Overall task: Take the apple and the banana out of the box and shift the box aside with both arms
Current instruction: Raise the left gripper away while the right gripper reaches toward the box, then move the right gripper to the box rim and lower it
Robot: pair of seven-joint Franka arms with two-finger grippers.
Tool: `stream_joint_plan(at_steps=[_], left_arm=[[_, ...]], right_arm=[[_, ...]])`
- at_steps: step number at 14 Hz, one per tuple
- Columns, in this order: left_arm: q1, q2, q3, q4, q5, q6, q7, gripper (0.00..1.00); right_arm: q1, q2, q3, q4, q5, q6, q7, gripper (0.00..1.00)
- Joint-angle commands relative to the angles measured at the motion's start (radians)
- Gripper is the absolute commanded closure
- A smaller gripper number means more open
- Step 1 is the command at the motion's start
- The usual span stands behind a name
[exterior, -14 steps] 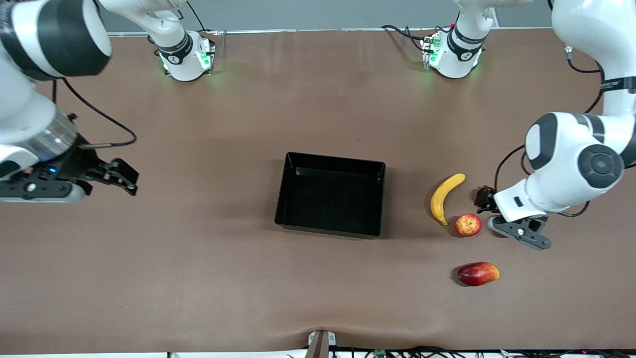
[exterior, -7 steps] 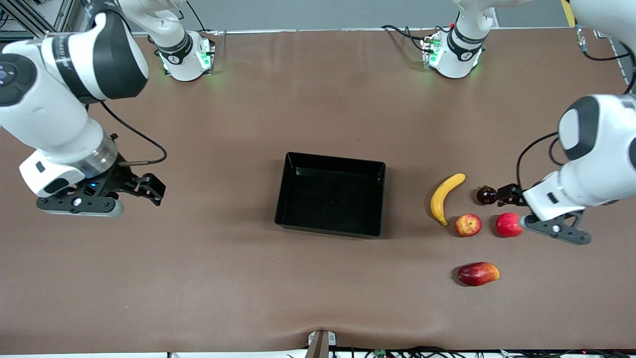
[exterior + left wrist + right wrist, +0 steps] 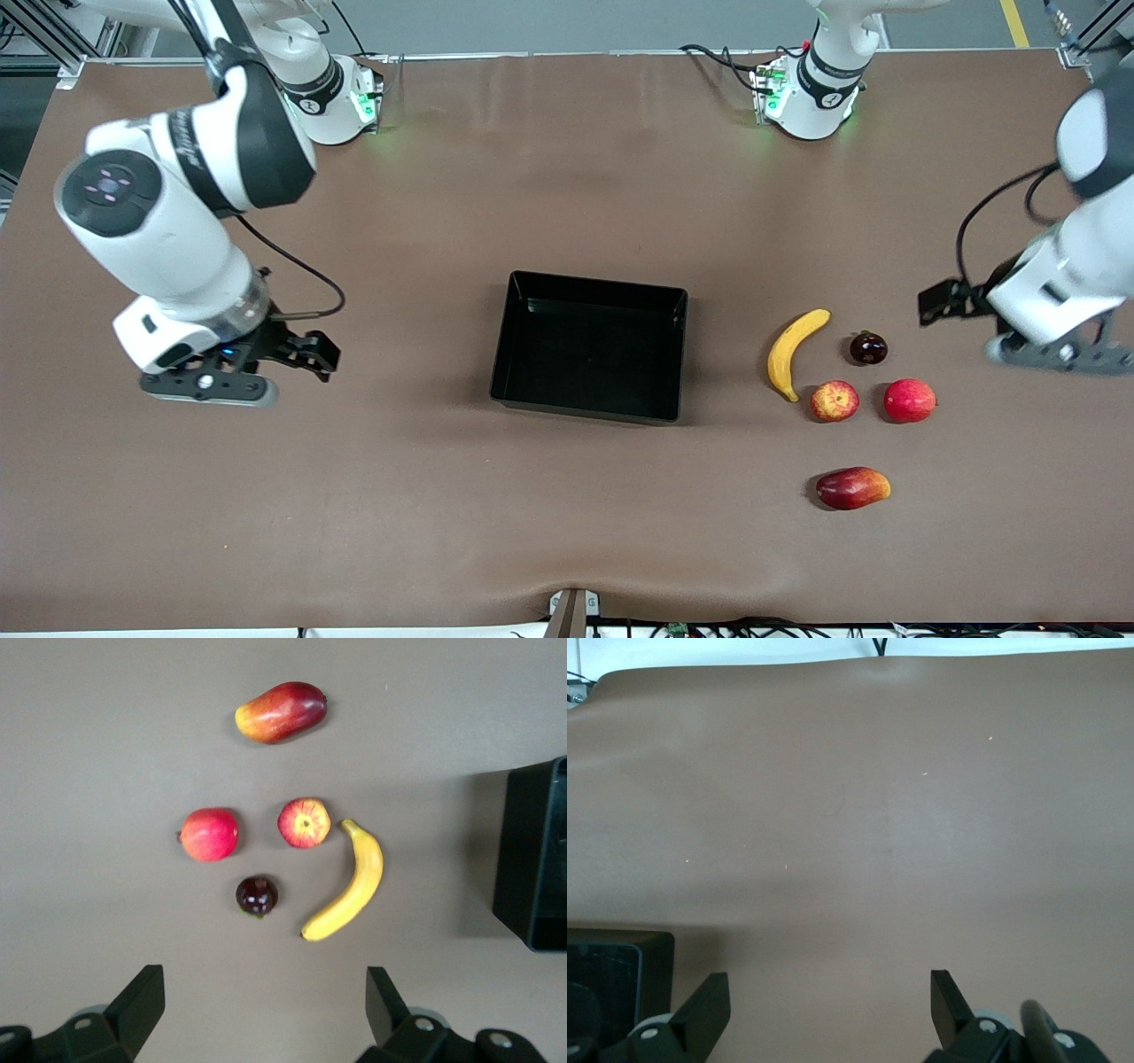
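A brown worktop (image 3: 354, 496) fills the scene, with the two arm bases standing along its edge farthest from the front camera. Toward the left arm's end lies a cluster of fruit. A small dark round fruit (image 3: 868, 347) sits just beside the banana's (image 3: 793, 352) upper tip, a uniformly red round fruit (image 3: 909, 400) lies near the apple (image 3: 834, 400), and an elongated red-and-yellow fruit (image 3: 852, 488) lies nearest the front camera, apart from the rest. None of them touch, and nothing covers the banana or the apple.

The black box (image 3: 591, 346) stands at the middle of the worktop with nothing in it. The banana lies between the box and the dark fruit, and the apple sits just beside the banana's lower tip, on the side nearer the front camera.

The left end effector (image 3: 941, 301) hangs over bare worktop toward the left arm's end, well apart from the banana and apple, its fingers (image 3: 142, 1001) spread wide and holding nothing. In the left wrist view all five fruits lie ahead of it. The right end effector (image 3: 317, 354) hangs over bare worktop toward the right arm's end, well apart from the box, its fingers (image 3: 704, 1010) likewise wide apart and empty.
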Motion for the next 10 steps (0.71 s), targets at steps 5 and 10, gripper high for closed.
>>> stream_joint_plan(at_steps=[5,10], left_arm=[[-0.002,-0.194,-0.006,-0.034,-0.050,-0.211,-0.237,0.00],[-0.012,-0.239,-0.014,-0.031,-0.056,-0.227,-0.265,0.00]], right_arm=[[0.046,0.063,0.003,0.005,-0.022,0.022,0.196,0.00],[0.103,0.120,0.003,0.005,-0.065,0.069,0.305,0.00]])
